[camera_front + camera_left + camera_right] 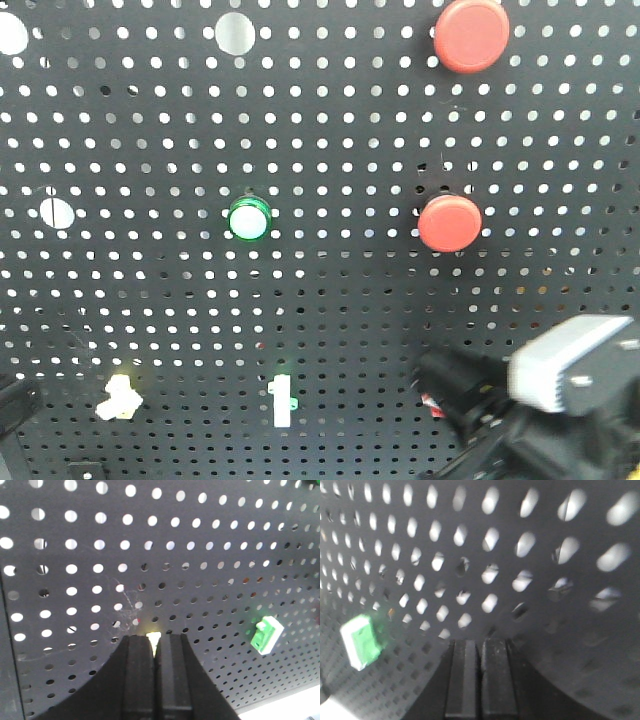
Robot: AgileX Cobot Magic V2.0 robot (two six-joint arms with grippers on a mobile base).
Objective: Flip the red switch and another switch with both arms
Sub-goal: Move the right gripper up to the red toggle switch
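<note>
A black pegboard [340,150] fills every view. In the front-facing view the red switch [432,405] shows only as a small red fleck at the lower right of the frame, mostly hidden behind the dark fingers of the right gripper [480,647]. That gripper's silver-grey metal block [572,362] sits just right of the fleck, at the bottom right corner. In the right wrist view the two black fingers are pressed together with barely a seam between them, their tips close against the board; the red switch itself cannot be made out there. A green-and-white switch [362,641] lies at the lower left of that frame, well apart from the fingertips. The left gripper [156,644] has its jaws drawn nearly together as well. The tip of a pale yellow-white switch [153,639] shows right at the narrow gap between the fingertips, and whether it is actually pinched cannot be told. In the front view this pale switch sits at the lower left of the board. Higher up are two large round red push buttons — one at the top right [471,35], one at mid right [449,222] — and a green indicator lamp [248,219] near the centre.
</note>
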